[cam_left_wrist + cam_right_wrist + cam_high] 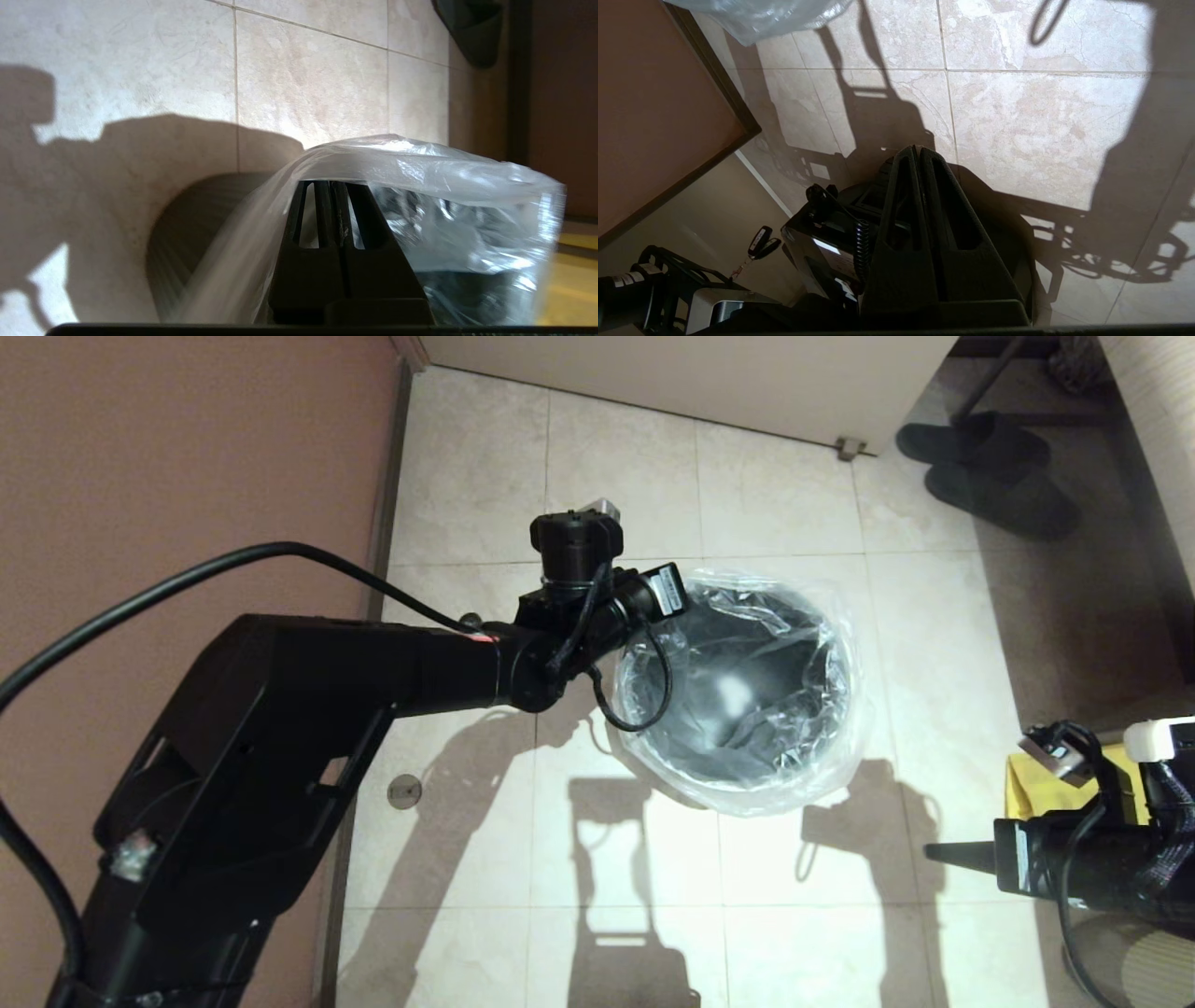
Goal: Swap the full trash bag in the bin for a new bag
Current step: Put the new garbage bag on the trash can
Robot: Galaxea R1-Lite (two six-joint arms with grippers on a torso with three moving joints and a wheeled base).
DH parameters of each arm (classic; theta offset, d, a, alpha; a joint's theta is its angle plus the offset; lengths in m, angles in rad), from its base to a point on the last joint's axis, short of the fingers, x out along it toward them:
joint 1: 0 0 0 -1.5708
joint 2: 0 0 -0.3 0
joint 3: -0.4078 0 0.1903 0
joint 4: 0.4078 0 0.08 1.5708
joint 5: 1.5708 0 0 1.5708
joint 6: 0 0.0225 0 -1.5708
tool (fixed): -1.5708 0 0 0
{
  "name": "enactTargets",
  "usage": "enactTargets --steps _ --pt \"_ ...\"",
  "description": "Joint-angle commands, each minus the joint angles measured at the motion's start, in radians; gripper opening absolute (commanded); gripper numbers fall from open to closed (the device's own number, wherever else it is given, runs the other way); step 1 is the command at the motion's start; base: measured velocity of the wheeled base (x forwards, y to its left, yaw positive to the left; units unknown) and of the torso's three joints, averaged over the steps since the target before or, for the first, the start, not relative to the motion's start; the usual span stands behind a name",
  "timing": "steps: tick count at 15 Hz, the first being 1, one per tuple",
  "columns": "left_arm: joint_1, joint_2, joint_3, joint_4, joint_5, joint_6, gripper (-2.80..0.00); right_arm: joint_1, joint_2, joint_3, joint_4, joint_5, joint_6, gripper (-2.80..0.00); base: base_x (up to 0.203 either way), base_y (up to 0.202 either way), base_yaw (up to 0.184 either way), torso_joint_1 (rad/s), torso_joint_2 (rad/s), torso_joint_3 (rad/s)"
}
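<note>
the bin (747, 709) stands on the tiled floor (775, 495), roughly in the middle of the head view, a little toward the robot's right. the new bag (831, 644) lines it: the clear, crinkled plastic is spread across the opening and folded out over the rim, with a loose skirt hanging down the outside on the near side. the shiny bottom of the bin glints through the film.

the left gripper (334, 196) is at the bin's left edge, reaching in from the left arm that crosses the head view. in the left wrist view its two fingers (322, 205) are pressed together, with the bag's edge stretched over their tips like a tight band; whether any film is actually pinched between them cannot be told. the ribbed dark wall of the bin shows just beside the fingers, under the plastic.

the right gripper (917, 156) is parked low at the robot's right, well apart from the bin, pointing across the floor with its fingers together and nothing between them. an opaque yellow bag (1055, 784) lies on the floor behind it. a pair of dark slippers (990, 467) sits near the far wall, and a small round floor fitting (404, 791) shows by the left wall's base.
</note>
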Motion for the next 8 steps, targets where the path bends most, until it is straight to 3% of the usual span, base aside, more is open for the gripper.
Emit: enactTargets --steps 1,8 --pt "0.005 0.033 0.002 -0.019 0.004 0.005 -2.8 -0.008 -0.019 0.009 -0.002 0.01 0.001 -2.8 0.0 0.0 0.0 0.0 0.0 0.0" --pt "0.004 0.014 0.002 -0.016 0.005 0.008 -2.8 -0.032 -0.08 0.021 0.002 0.042 0.006 -2.8 0.0 0.0 0.0 0.0 0.0 0.0"
